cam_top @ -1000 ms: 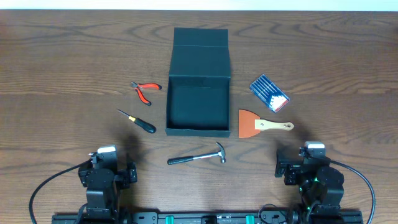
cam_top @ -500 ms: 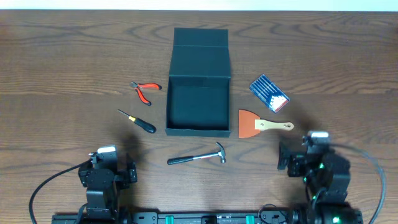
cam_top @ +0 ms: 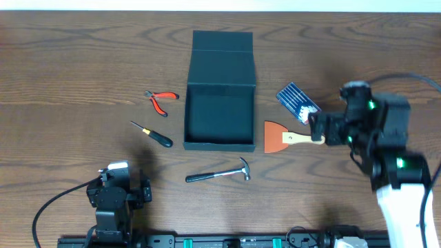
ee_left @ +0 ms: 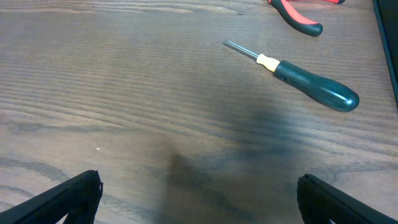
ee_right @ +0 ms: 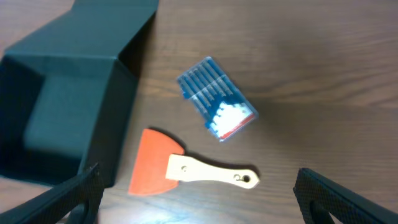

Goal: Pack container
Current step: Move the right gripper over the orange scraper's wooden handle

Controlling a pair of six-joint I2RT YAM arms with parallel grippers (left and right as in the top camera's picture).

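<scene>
The dark teal-black container [cam_top: 219, 117] sits open at the table's middle, its lid flap lying back; its corner shows in the right wrist view [ee_right: 68, 106]. An orange scraper with a pale wooden handle [cam_top: 289, 138] lies right of it, and shows in the right wrist view [ee_right: 186, 169]. A blue striped packet [cam_top: 298, 102] lies behind the scraper. My right gripper [ee_right: 198, 200] is open, raised above the scraper's handle. My left gripper [ee_left: 199, 199] is open and empty over bare table near the front left. A dark-handled screwdriver [ee_left: 305, 84], red pliers [cam_top: 158, 100] and a hammer [cam_top: 219, 173] lie around the container.
The pliers' red handles show at the top edge of the left wrist view [ee_left: 298, 12]. The right arm's body [cam_top: 386, 138] hangs over the table's right side. The left arm's base [cam_top: 114, 196] sits at the front edge.
My right arm has lifted from the front right and moved back and over the scraper. My left arm has not moved.
</scene>
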